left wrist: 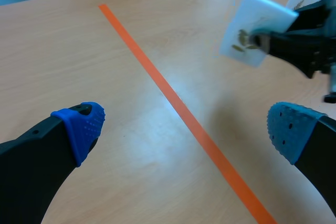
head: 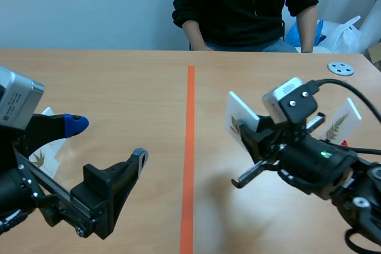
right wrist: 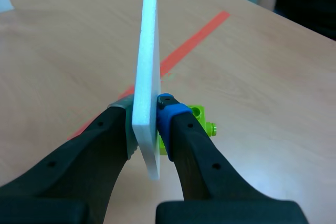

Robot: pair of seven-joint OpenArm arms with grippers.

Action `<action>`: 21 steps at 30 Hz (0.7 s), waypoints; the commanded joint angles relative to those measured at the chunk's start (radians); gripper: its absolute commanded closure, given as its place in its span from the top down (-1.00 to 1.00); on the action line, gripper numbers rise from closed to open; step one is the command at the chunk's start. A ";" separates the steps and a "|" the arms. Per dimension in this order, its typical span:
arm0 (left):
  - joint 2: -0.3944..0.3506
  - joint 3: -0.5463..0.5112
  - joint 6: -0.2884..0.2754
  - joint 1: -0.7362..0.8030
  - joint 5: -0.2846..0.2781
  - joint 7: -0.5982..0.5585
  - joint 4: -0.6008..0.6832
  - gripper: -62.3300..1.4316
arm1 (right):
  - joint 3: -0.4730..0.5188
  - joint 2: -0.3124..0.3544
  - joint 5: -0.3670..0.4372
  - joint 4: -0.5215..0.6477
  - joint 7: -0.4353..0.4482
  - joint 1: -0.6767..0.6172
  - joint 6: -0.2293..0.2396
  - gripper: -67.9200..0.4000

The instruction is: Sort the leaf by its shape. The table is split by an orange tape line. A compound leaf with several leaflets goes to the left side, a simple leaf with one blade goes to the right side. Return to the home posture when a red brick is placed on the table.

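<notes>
My right gripper (head: 257,132) is shut on a white foam card (head: 240,118) and holds it upright above the table, right of the orange tape line (head: 190,147). In the right wrist view the card (right wrist: 148,82) stands edge-on between the fingers. In the left wrist view its face (left wrist: 255,29) carries a small olive-brown leaf print, whose shape is too small to tell. My left gripper (head: 108,142) hangs open low on the left side, with nothing between its blue pads (left wrist: 84,124).
A second leaf card (head: 47,147) lies under my left arm, a third (head: 345,120) behind my right arm. A green brick (right wrist: 202,121) lies just past the right fingers. A grey disc (head: 340,68) sits far right. A person (head: 244,4) sits across the table.
</notes>
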 commanded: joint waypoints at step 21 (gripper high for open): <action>0.003 -0.004 0.002 0.000 -0.006 -0.021 0.004 1.00 | 0.465 0.042 0.270 0.205 -0.118 -0.287 0.099 -0.92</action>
